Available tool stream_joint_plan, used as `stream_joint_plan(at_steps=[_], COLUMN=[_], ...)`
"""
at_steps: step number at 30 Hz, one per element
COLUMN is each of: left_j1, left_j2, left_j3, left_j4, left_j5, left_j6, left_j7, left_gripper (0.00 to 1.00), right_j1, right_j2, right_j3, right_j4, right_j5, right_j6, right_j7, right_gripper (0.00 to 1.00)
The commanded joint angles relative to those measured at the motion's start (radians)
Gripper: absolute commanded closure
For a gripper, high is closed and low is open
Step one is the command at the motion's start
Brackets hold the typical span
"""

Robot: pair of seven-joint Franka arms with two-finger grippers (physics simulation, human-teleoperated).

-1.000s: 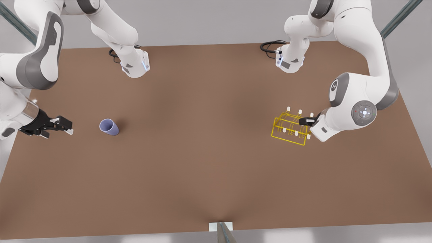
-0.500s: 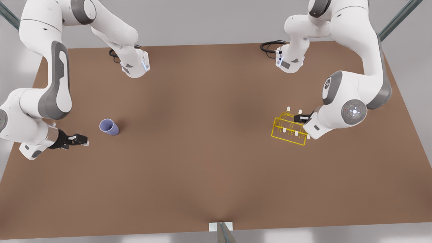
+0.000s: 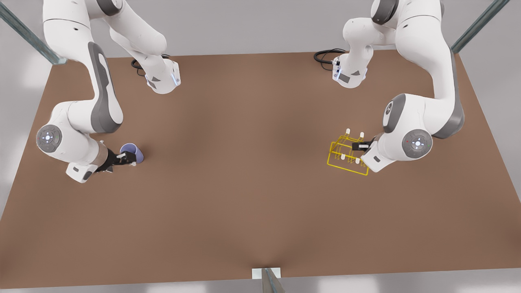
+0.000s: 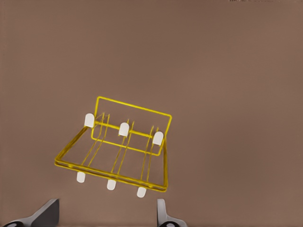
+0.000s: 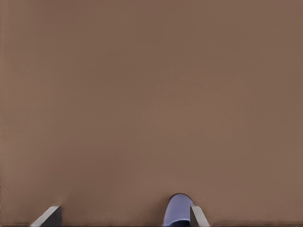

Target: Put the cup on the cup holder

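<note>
The lavender-blue cup [image 3: 136, 154] stands on the table at the front view's left. My right gripper [image 3: 125, 157] is at the cup's side, open. In the right wrist view the cup [image 5: 177, 211] sits between the fingers of that gripper [image 5: 123, 216], close against one fingertip [image 5: 198, 215]. The yellow wire cup holder [image 3: 347, 167] with white-tipped pegs stands at the front view's right. My left gripper [image 3: 358, 145] hovers over its far side. In the left wrist view the cup holder [image 4: 124, 128] lies just ahead of this open, empty gripper [image 4: 106, 217].
The brown table [image 3: 260, 183] has wide bare room between the cup and the cup holder. Both arm bases [image 3: 163, 79] and black cables [image 3: 325, 55] sit at the far edge. A small white bracket [image 3: 266, 272] marks the near edge.
My right arm swung in from the front view's left edge and brought its gripper up around the cup. My left arm shifted slightly toward the front view's left over the cup holder.
</note>
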Motion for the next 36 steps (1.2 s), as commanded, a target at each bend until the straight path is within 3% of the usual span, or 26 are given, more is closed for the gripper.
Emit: stream_joint_plan(at_steps=[1, 7, 10, 13, 17, 27, 31, 35, 36], left_j1=[0.000, 0.003, -0.034, -0.072, -0.059, -0.071, -0.071, -0.069, -0.069], left_j2=[-0.003, -0.006, -0.017, -0.014, 0.063, 0.049, 0.046, 0.032, 0.020], left_j3=[0.000, 0.000, 0.000, -0.005, -0.003, -0.003, -0.003, -0.003, -0.003], left_j4=[0.000, 0.000, 0.003, 0.011, 0.003, -0.061, -0.092, -0.109, -0.124], left_j5=[0.005, 0.008, 0.040, 0.043, 0.045, 0.043, 0.043, 0.045, 0.045], left_j6=[0.002, -0.001, -0.037, 0.013, 0.143, 0.208, 0.243, 0.243, 0.252], left_j7=[-0.031, -0.031, -0.078, -0.101, -0.100, -0.101, -0.100, -0.100, -0.101], left_gripper=[0.00, 0.00, 0.00, 0.00, 0.00, 0.00, 0.00, 0.00, 0.00], right_j1=[-0.005, -0.008, -0.031, -0.034, -0.118, -0.166, -0.284, -0.291, -0.337], right_j2=[-0.040, -0.109, -0.076, -0.016, -0.011, -0.072, -0.079, -0.085, -0.092], right_j3=[0.018, 0.021, 0.021, 0.021, 0.021, 0.046, 0.161, 0.184, 0.233], right_j4=[-0.046, -0.106, -0.124, -0.264, -0.310, -0.473, -0.516, -0.539, -0.554], right_j5=[0.006, 0.006, 0.005, -0.009, -0.052, -0.052, -0.061, -0.061, -0.061], right_j6=[0.009, -0.096, -0.070, 0.157, 0.200, 0.311, 0.377, 0.423, 0.446], right_j7=[0.013, 0.013, 0.007, 0.009, 0.009, 0.029, 0.029, 0.035, 0.038], right_gripper=[0.00, 0.00, 0.00, 0.00, 0.00, 0.00, 0.00, 0.00, 0.00])
